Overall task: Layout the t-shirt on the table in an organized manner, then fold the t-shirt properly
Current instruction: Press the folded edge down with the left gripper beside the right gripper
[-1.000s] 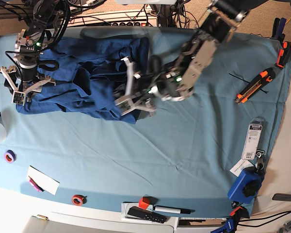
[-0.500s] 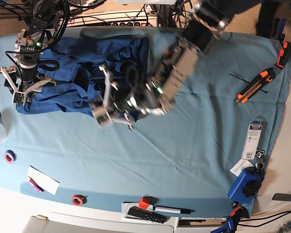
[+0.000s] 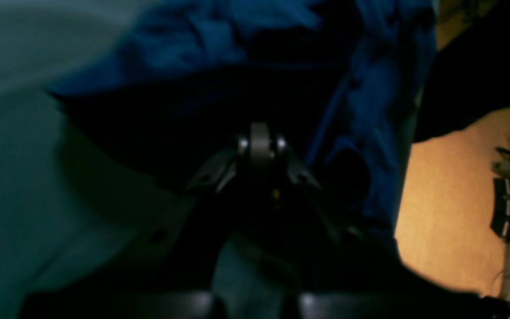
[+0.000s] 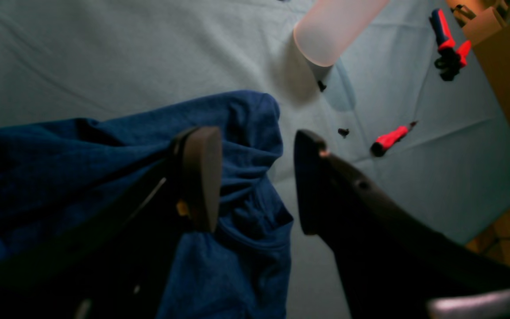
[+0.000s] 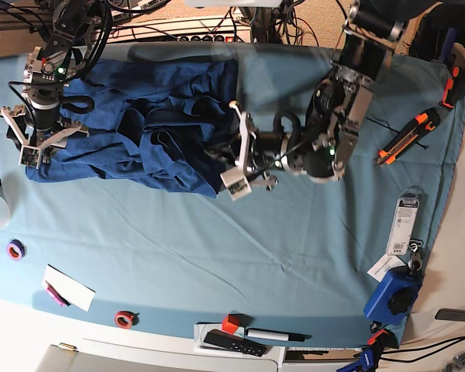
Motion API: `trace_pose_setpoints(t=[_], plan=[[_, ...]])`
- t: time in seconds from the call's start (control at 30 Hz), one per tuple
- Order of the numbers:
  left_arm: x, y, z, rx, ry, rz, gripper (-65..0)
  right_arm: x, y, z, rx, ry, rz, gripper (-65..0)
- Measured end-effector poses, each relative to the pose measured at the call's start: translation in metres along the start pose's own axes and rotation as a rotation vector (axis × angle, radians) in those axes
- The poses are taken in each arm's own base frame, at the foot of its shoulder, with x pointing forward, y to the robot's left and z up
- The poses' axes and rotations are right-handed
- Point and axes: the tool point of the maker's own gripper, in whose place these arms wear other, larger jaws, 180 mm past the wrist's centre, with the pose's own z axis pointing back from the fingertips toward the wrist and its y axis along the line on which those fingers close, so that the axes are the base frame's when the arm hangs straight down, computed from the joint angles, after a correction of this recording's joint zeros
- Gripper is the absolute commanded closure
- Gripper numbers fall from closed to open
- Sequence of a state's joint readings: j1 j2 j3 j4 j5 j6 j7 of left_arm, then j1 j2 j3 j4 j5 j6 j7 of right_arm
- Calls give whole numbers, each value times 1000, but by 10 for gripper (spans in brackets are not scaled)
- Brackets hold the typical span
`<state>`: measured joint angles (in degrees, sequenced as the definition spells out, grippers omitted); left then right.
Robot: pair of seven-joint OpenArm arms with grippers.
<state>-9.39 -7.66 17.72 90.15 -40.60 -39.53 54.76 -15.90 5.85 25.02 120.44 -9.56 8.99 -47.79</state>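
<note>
- Nearest the camera in the base view, the front edge of the table carries clutter well apart from the work: a red tape ring, a purple tape ring, a white card and a black marker.
- Mid-table, the left gripper is raised at the right-hand edge of the t-shirt. Its jaws are closed; in the left wrist view dark navy cloth bunches right over the closed tips, so it looks to be pinching a fold of the shirt, though the murk there hides the exact contact.
- Farther back on the other side, the right gripper hovers over the shirt's opposite end with its 2 fingers spread wide and nothing between them; a sleeve or corner lies just under the gap.
- The t-shirt sits bunched and wrinkled along the far half of the table, folds overlapping in the middle, not yet spread flat.
- Step in hand, as I judge it: still the layout stage, with 1 arm pulling an edge outward.
- The next move probably calls for the open right gripper to drop and pinch the corner below it, so the 2 arms can draw the cloth taut in opposite directions. A risk is catching the teal table cover along with the shirt.
</note>
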Motion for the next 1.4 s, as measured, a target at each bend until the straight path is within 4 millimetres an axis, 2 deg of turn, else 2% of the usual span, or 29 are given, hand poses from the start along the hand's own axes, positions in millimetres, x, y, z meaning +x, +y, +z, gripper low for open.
trace_pose_setpoints(t=[0.17,0.27,0.47,0.6,0.67,0.73,0.83,1.17,1.23,1.27,1.33,1.4], plan=[[5,9,-1,72,-65,-51,0,0,0,0,0,-1,0,-269],[0,8,-9,91,-22,-103,0,0,0,0,0,-1,0,-269],[-2,-17,-31,42,-6,-129,0,0,0,0,0,0,0,-269],[1,-22,-46,91,14,-199,0,0,0,0,0,0,0,-269],[10,-25,-54,113,15,-231,0,0,0,0,0,1,1,-269],[26,-26,-60,131,-27,-260,0,0,0,0,0,2,0,-269],[42,-18,-63,186,-56,-278,0,-1,0,0,0,4,0,-269],[40,11,-106,163,-16,-195,0,0,0,0,0,3,0,-269],[54,13,-104,142,-51,-163,0,0,0,0,0,3,0,-269],[70,9,-102,114,-91,-153,0,0,0,0,0,3,0,-269],[106,-10,-93,11,-168,-189,0,0,0,0,1,3,0,-269],[138,-31,-74,-92,-243,-233,0,0,4,0,22,-1,16,-269]])
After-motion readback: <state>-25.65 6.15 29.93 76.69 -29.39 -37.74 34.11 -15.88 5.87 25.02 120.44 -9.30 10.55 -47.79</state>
